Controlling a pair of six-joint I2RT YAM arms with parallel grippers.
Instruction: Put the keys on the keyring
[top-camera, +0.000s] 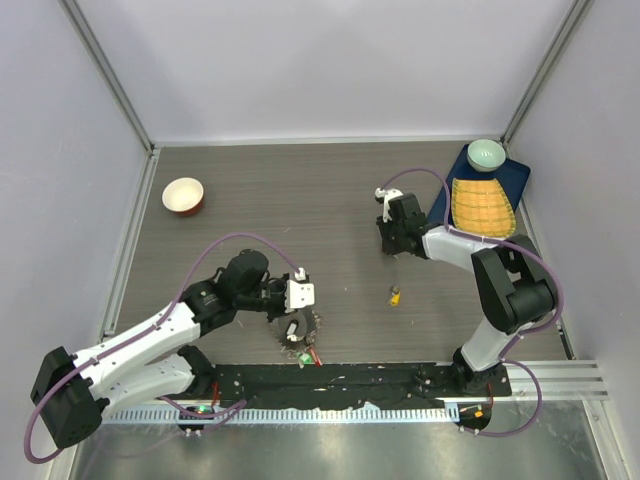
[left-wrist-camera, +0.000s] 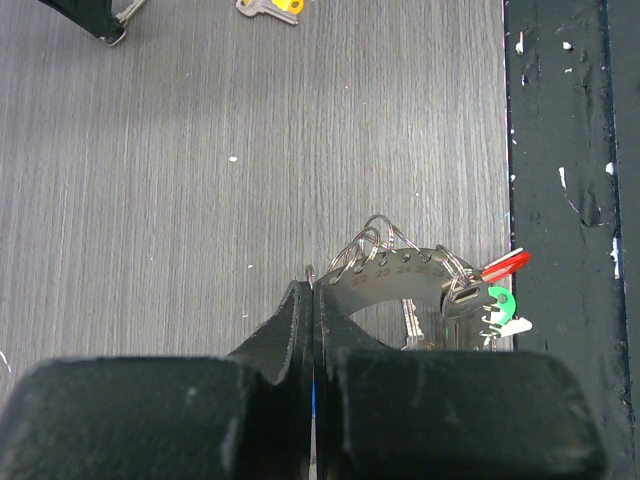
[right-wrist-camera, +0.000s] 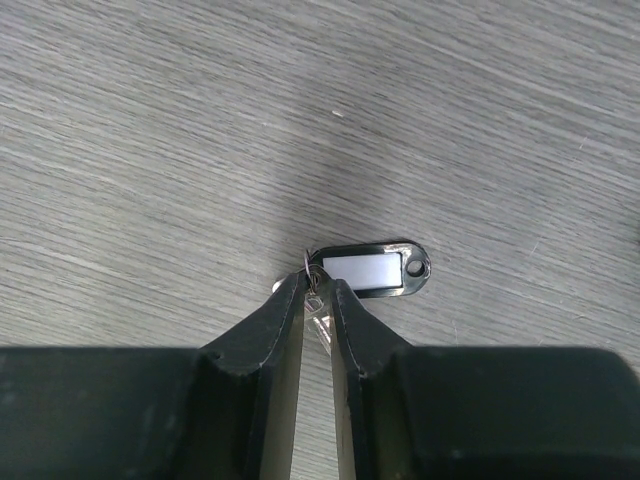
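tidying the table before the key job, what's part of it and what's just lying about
Job: keyring, pinched by left gripper; black-tagged key between right gripper's open jaws; yellow-tagged key, loose.
Lying about: orange bowl, green bowl, bamboo mat, blue tray.

Grey wood-grain table (top-camera: 330, 190), yellow-tagged key (top-camera: 395, 295), black-and-white-tagged key (right-wrist-camera: 368, 270), silver keyring (left-wrist-camera: 400, 282)

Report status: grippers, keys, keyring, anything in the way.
Left gripper: jaws shut on keyring. Right gripper: jaws part open around black-tagged key. Yellow-tagged key loose on table between them.
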